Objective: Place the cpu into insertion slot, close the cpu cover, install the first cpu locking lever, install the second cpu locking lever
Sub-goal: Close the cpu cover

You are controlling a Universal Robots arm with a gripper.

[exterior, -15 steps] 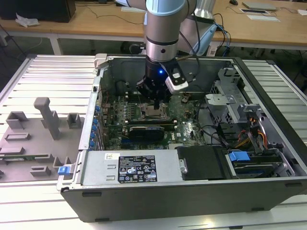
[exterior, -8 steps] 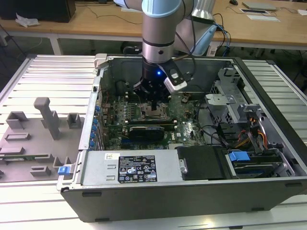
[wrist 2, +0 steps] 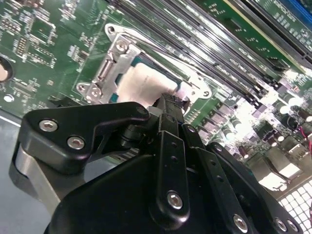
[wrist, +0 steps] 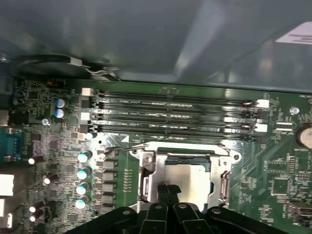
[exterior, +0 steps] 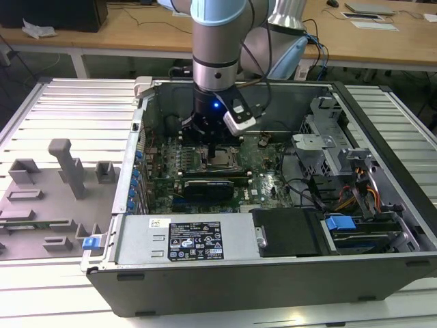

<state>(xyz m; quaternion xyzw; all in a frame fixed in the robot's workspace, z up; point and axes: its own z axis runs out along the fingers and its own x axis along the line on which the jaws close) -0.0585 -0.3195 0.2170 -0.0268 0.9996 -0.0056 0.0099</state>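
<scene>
wooden desks line the back of the room, and in front of them a ribbed metal table (exterior: pixel 75 102) carries the open computer case (exterior: pixel 205 273), lying on its side; my arm (exterior: pixel 217 41) reaches straight down into it, over the green motherboard (exterior: pixel 266 184); just beside the long black memory slots (wrist: pixel 170 114) sits the insertion slot (wrist: pixel 187 157), and my gripper (wrist: pixel 168 191) is right at it; its two fingers are pressed together with nothing between them, the tips at the edge of the socket in both wrist views; i cannot tell whether they touch the metal or hang just above it; the cpu cover (wrist: pixel 148 170) lies flat over the socket, its window framing the cpu (wrist: pixel 187 181), whose pale top sits level inside; so by my reckoning the first two steps are done: chip seated, cover down; the levers are the open question; a thin wire lever (wrist: pixel 122 148) shows at the cover's corner nearest the memory slots, and from these angles i cannot tell whether it is hooked; i judge the two lever steps as not yet finished.
</scene>
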